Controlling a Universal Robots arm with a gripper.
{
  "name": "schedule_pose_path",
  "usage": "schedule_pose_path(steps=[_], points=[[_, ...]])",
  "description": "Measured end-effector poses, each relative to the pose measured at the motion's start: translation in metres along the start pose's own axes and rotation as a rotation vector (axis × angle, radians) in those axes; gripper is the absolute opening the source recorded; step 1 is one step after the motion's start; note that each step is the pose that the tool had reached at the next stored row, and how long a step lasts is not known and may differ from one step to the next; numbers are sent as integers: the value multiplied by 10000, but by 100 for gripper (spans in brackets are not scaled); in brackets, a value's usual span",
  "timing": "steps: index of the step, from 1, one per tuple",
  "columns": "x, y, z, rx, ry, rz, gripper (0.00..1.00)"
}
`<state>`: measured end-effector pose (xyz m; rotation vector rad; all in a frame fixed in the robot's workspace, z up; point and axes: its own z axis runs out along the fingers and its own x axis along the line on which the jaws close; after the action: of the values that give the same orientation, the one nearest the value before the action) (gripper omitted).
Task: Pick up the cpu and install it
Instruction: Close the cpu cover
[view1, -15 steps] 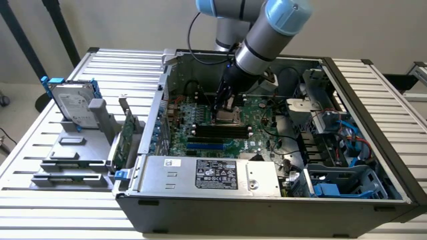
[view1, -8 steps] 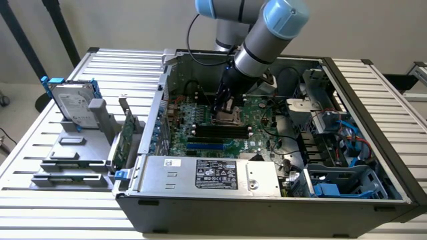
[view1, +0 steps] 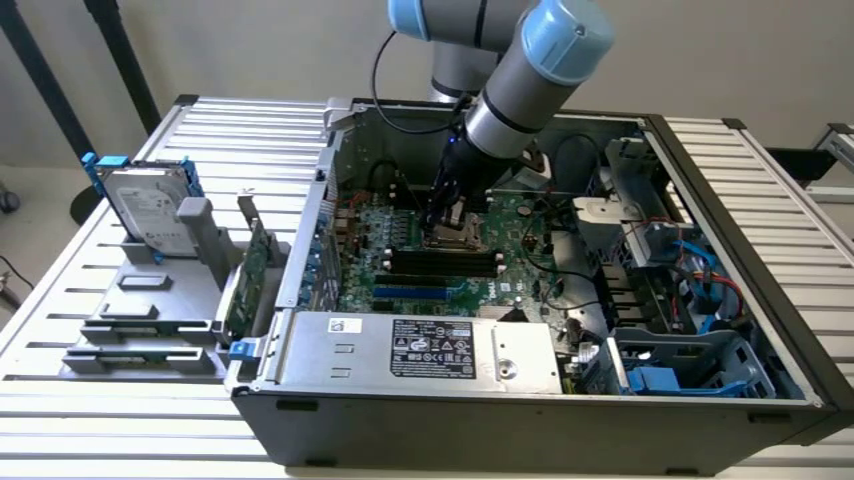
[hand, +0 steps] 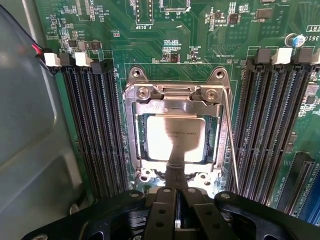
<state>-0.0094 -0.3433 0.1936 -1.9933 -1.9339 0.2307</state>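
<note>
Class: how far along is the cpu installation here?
Done: the small silver-grey square cpu lies flat inside the metal socket frame on the green motherboard. In hand: the gripper sits at the cpu's edge. Left: the gripper is not yet clear; whether the frame is latched cannot be told.

The motherboard (hand: 200, 45) carries white lettering reading "DISP".

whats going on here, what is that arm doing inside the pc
The robot arm is reaching down into an open computer case, with its claw just over the processor socket on the motherboard. The cpu lies flat within the socket's metal frame, between banks of memory slots. The claw looks shut, its tips at the cpu's edge and gripping nothing.
</note>
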Motion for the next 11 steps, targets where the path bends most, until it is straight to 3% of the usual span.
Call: schedule_pose_path(steps=[2,7,11], points=[[1,-5,-9,1,44,-17,11],[4,-79,-44,12,217,-82,11],[3,-182,-31,28,280,-104,11]])
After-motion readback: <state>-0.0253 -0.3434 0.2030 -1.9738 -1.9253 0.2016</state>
